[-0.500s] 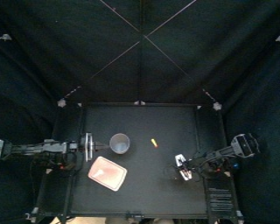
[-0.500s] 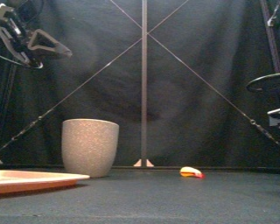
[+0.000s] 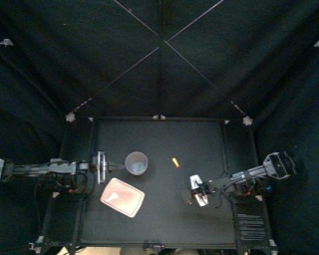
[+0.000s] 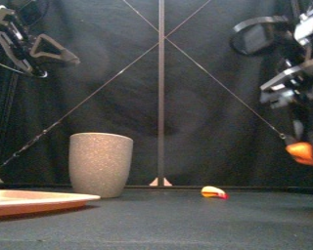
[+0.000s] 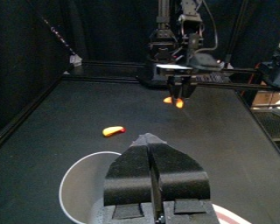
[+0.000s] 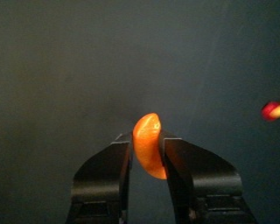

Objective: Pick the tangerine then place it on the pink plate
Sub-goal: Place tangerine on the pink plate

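Black jaws pressed together on nothing: left gripper point(image 5: 149, 138), resting far left. Beside it, flat smooth pink tray point(image 3: 123, 196); then tall speckled grey cup point(image 4: 101, 164); then small yellow-red toy point(image 4: 214, 192). Far right, aloft: glossy orange tangerine segment point(image 6: 147, 144), clamped across its thin middle by right gripper point(image 6: 147, 140). Probably light, hard, slippery; flat faces best for gripping.

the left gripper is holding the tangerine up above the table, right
Not the left: the right gripper holds the tangerine above the table, clamped between its jaws, as the right wrist view shows. The left gripper is shut on nothing.
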`<act>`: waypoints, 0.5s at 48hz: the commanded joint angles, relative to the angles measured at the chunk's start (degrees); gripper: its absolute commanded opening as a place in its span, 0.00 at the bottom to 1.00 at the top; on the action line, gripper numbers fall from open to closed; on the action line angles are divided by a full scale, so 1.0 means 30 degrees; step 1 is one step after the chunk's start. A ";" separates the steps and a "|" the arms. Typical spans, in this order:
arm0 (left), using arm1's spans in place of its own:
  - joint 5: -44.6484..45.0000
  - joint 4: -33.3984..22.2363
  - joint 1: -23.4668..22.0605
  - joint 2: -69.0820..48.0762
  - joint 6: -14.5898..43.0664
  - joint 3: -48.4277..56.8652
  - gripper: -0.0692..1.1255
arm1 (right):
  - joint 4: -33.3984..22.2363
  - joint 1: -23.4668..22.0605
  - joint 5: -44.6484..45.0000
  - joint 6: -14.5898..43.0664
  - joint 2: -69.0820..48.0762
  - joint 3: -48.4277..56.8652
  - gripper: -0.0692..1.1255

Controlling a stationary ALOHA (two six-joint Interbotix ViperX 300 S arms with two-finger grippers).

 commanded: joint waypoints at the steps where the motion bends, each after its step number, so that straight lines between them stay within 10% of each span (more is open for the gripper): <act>1: -0.0176 0.0000 0.0029 0.0059 0.0059 -0.0293 0.11 | -0.0059 -0.0205 -0.1494 0.0029 0.0645 -0.2344 0.56; 24: -0.0586 -0.0029 0.0117 0.0059 -0.0029 -0.0176 0.11 | -0.0176 -0.0703 -0.8877 -0.0234 1.0313 -1.1484 0.56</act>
